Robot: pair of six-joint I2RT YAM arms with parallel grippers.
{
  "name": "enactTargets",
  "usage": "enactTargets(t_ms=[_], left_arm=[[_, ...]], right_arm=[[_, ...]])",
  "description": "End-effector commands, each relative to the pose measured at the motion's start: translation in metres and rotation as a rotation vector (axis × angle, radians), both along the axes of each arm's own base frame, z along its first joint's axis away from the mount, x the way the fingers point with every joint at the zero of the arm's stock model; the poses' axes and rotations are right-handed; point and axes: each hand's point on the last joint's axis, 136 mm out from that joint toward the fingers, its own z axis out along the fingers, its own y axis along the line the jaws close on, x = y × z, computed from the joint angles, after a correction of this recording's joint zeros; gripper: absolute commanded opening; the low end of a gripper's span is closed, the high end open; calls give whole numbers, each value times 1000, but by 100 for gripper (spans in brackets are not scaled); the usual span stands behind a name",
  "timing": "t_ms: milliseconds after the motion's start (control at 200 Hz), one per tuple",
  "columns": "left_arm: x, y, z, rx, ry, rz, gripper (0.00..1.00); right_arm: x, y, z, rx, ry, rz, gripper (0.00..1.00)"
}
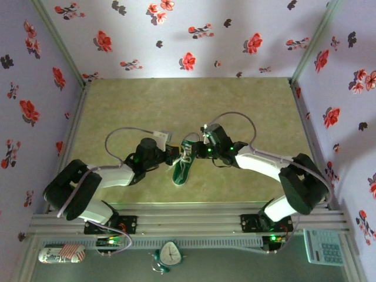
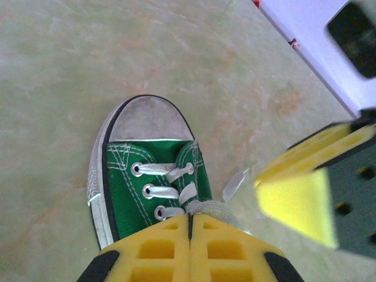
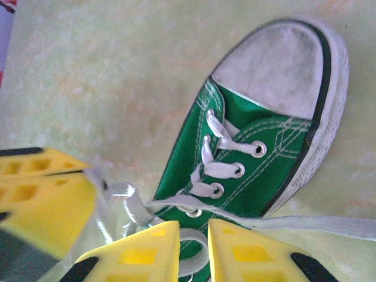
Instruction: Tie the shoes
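Frankly, the danger is the white cotton lace (image 3: 126, 197) slipping free. My right gripper (image 3: 194, 230) has its yellow fingers only slightly parted, and a loop lies slack in the gap rather than pinched, so any tug could undo the crossing. My left gripper (image 2: 189, 218) is clamped tight, seemingly on a lace end. The small dark green canvas sneaker (image 1: 183, 161) lies mid-table between both grippers.
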Motion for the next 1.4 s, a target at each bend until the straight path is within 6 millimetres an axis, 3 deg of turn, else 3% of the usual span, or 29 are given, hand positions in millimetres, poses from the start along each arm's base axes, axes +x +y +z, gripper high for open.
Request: enactTargets(t_ms=[0,460,655,1025,1195,1395], left_arm=[[-1,2,7,2,-36,-10,0],[1,5,8,14,-41,4,0],[1,6,6,17,-37,3,0],[1,8,7,27,-43,7,0],[2,8,8,26,-43,10,0],[4,12,8,35,-43,22,0]], right_arm=[[-1,-6,-3,-72,-25,20,24],[-13,20,-34,-142,23,177,26],[-6,25,-40,-145,31,168,26],[-13,33,-44,-93,63,190,26],[-15,32,-49,-98,79,184,19],[-18,20,-38,-107,41,159,9]])
